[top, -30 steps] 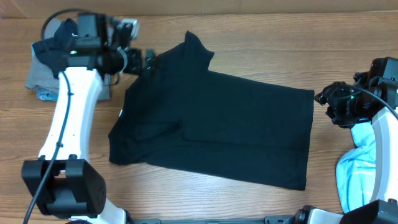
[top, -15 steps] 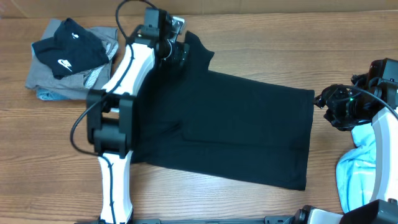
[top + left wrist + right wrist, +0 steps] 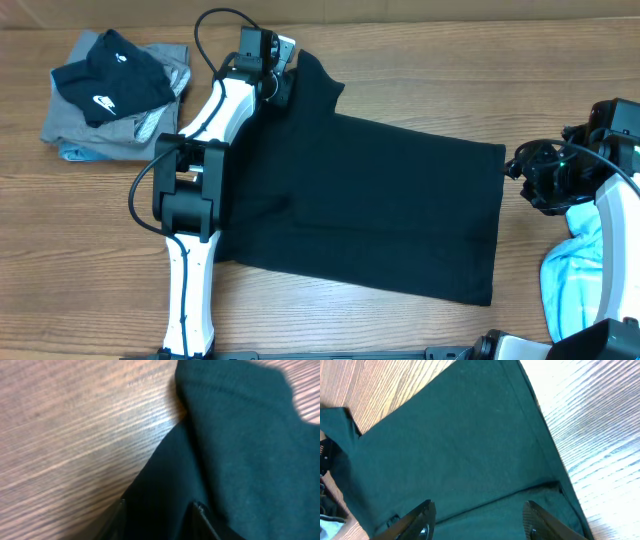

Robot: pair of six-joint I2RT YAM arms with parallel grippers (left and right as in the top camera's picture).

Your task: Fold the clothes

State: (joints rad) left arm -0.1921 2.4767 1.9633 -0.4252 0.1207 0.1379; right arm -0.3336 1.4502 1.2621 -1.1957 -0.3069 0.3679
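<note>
L hand (image 3: 278, 90) at T-shirt (image 3: 400, 200) (sleeve)

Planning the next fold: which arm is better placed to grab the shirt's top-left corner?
Left. The left claw sits on the black T-shirt's top-left corner; the right claw hangs open at the opposite edge.

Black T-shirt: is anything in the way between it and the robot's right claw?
Nothing visible is. The open right gripper hangs just off the black T-shirt's right edge, with only bare table between them.

Black T-shirt (image 3: 380, 205), partly folded, flat on table
</note>
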